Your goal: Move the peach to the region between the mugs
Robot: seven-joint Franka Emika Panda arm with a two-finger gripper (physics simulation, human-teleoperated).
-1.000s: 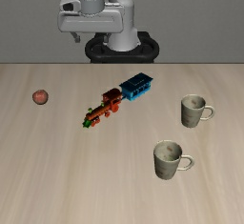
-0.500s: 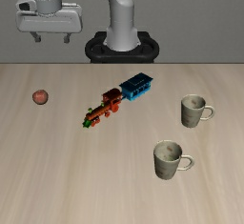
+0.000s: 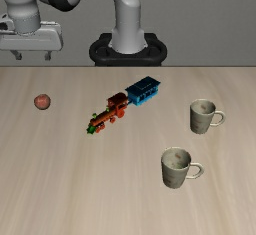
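Observation:
A small reddish peach (image 3: 42, 102) lies on the wooden table (image 3: 90, 189) near the exterior view's left edge. Two grey-green mugs stand at the right, one farther back (image 3: 204, 116) and one nearer the front (image 3: 178, 167), with a bare gap of table between them. My gripper (image 3: 30, 55) hangs high above the table's back left, behind and above the peach. It points down, open, with nothing between its fingers.
A colourful toy train (image 3: 125, 104) with a blue wagon lies diagonally in the middle of the table, between the peach and the mugs. The robot's base (image 3: 127, 49) stands at the back centre.
The arm has swung steadily toward the exterior view's left, carrying the gripper from above the back centre to above the back left. Peach, train and mugs have not moved.

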